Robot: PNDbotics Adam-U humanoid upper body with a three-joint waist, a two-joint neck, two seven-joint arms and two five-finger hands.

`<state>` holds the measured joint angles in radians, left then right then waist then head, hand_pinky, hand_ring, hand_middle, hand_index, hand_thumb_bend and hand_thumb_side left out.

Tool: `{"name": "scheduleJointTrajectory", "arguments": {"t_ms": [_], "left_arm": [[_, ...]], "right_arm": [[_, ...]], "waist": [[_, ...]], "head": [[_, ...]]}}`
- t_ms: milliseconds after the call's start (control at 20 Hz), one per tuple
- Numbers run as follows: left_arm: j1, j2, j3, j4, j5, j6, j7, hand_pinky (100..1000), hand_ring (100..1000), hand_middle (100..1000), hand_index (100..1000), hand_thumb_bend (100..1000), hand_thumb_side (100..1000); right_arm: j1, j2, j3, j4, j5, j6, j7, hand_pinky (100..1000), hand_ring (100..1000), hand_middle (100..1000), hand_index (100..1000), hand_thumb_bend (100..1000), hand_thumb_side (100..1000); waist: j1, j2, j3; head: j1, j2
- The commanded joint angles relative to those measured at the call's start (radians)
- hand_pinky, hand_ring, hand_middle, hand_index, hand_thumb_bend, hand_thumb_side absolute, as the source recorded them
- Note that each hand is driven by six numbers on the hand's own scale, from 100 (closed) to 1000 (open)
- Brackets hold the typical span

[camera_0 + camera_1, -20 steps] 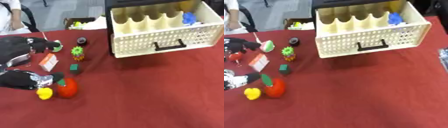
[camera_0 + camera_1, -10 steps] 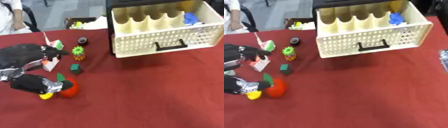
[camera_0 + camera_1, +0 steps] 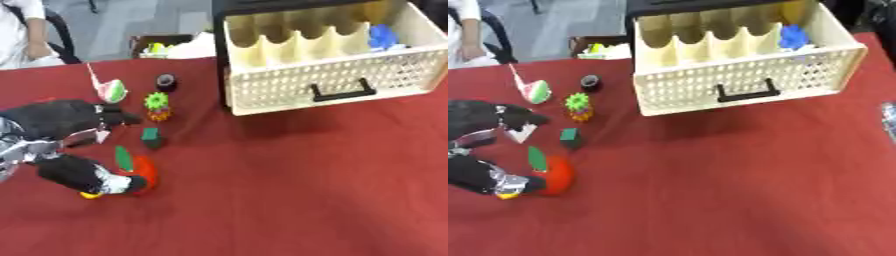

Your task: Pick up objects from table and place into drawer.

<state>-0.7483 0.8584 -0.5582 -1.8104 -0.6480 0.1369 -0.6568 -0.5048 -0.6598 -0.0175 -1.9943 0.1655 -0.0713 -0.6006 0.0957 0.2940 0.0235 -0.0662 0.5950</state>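
Toys lie scattered on the left of the red tabletop [image 3: 289, 190], and the one in play is a red ball-like toy with a green leaf [image 3: 140, 171], sitting at the near left with a small yellow piece [image 3: 89, 195] just beside it. The left hand [image 3: 83, 176] has its lower fingers lying against the left side of that red toy, with the rest of the hand arched above toward a white and red wedge [image 3: 98, 134]; its fingers are spread wide, not yet closed around the toy. The round toy could well roll away from the fingertips toward the middle of the tabletop if they push on it instead of closing behind it, and the yellow piece may get dragged along or knocked aside. To the right of the hand, a small dark green cube [image 3: 152, 137], a spiky green and orange toy [image 3: 157, 105], a striped cone [image 3: 108, 90] and a black ring [image 3: 166, 81] stand close enough that a sweeping lift might scatter them. Far to the right and back, the cream drawer [image 3: 745, 82] stands pulled out with a blue thing [image 3: 793, 36] in it, well apart from the hand, so a long carry risks a drop. The right hand shows in no view.
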Motion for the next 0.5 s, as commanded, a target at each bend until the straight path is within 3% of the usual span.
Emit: {"name": "scheduleJointTrajectory", "arguments": {"t_ms": [50,500], "left_arm": [[-0.017,0.008,0.002,0.021,0.003,-0.012,-0.013,706,774,847,1000,643,914],[-0.023,-0.024,-0.024,0.104,0.004,-0.016,-0.003,654,737,803,1000,618,906]], "right_arm": [[-0.009,-0.009,-0.005,-0.006,-0.002,0.003,-0.001,450,466,407,773,100,447],[-0.011,-0.004,-0.007,-0.006,-0.002,0.006,-0.004,447,466,407,771,100,444]], "waist": [[-0.003,-0.015,-0.002],[-0.003,-0.01,-0.008]], "head": [[0.007,-0.011],[0.012,-0.014]]}}
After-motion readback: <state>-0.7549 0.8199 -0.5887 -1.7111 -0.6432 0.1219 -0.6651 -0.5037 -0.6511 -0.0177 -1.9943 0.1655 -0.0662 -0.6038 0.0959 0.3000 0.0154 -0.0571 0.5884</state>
